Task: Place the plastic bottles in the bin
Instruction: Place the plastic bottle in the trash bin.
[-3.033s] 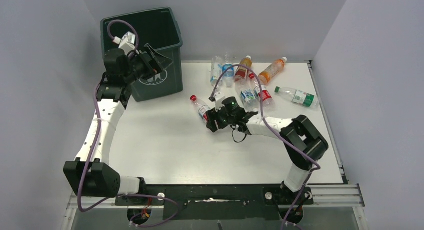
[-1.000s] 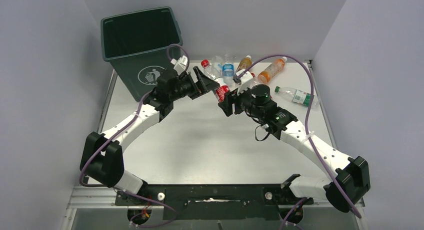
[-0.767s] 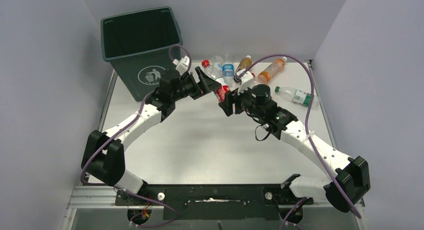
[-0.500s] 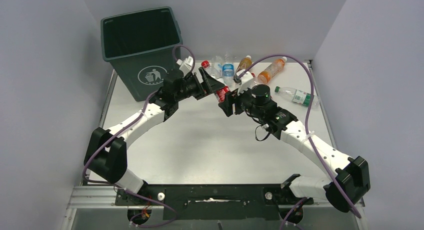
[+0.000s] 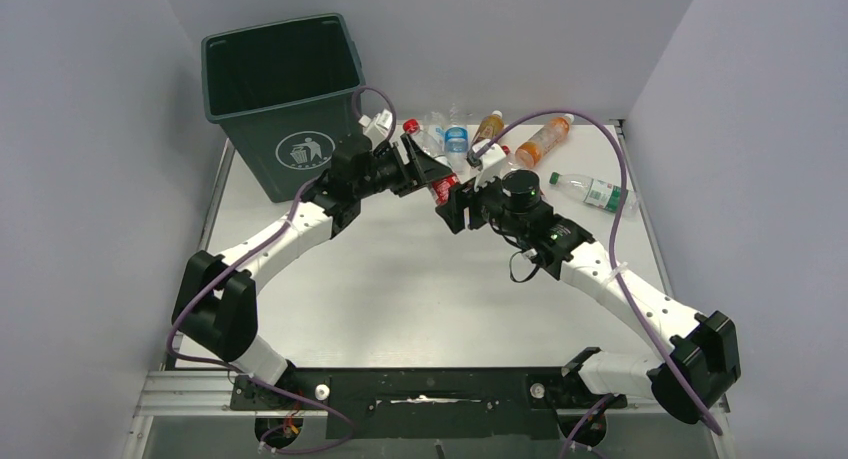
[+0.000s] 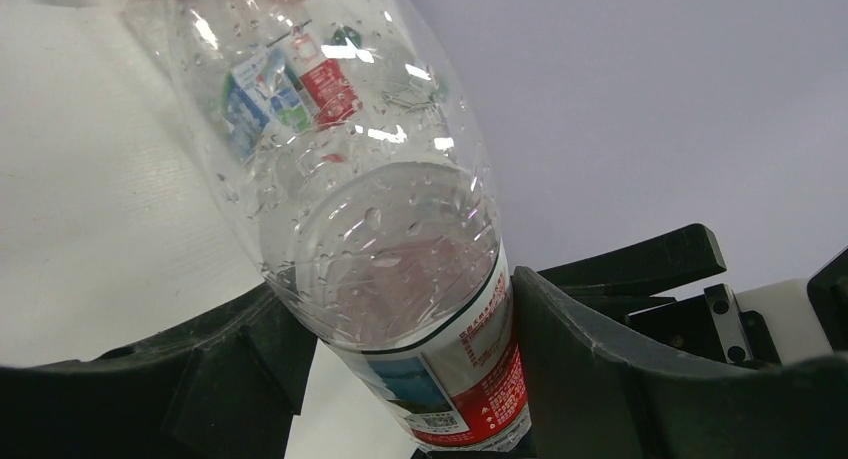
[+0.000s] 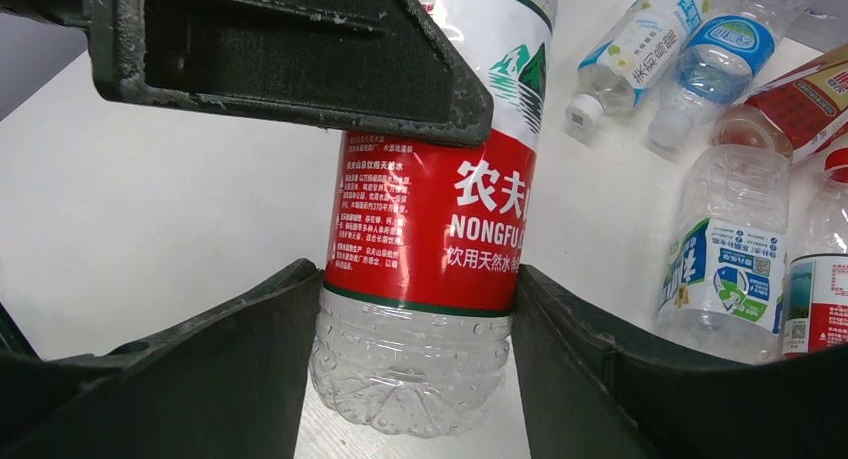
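It's a handover: the left gripper (image 5: 428,171) and right gripper (image 5: 455,201) both pinch one red-labelled bottle (image 7: 430,219), so the right should release before the left swings to the bin (image 5: 262,144).

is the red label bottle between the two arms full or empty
Empty: the red-label bottle is see-through in both wrist views, only droplets cling inside, and no water level shows.

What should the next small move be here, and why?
Probably open the right gripper. It and the left gripper both look clamped on one bottle, the left nearer the cap. Releasing would let the left arm carry it to the bin.
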{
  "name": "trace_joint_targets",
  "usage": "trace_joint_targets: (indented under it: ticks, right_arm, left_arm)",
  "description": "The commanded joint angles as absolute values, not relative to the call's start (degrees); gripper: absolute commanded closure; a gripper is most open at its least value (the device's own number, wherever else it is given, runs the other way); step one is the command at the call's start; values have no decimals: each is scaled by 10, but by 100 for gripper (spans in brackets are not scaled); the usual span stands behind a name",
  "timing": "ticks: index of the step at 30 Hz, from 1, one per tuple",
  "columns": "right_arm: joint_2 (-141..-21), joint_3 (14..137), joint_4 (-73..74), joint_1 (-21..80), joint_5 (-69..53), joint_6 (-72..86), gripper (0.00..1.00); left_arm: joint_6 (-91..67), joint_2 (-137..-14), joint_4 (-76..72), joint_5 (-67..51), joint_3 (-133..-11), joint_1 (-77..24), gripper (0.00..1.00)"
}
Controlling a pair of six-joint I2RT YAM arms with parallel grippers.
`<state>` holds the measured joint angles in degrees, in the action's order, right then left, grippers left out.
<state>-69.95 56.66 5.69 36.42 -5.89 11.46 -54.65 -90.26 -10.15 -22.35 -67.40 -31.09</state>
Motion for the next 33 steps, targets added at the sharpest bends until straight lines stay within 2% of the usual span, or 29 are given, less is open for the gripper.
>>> trace_joint_targets:
  ticks: [1,7,16,33]
  right_arm:
    - [-684,569,1,374,-77,123,34]
    - [-677,563,4,374,-66,129,15]
    - [-658,553,10,376,-54,134,1]
    - [-614,521,28,376,-38,146,2]
  left_arm:
    - [-517,-907,-99,-226,-710,-313,48]
    - [-497,-904,-74,-225,-728,-309,53]
    - [-473,-901,-36,-229,-756,-293,56]
    - [-440,-884,22,-250,-817,-217,58]
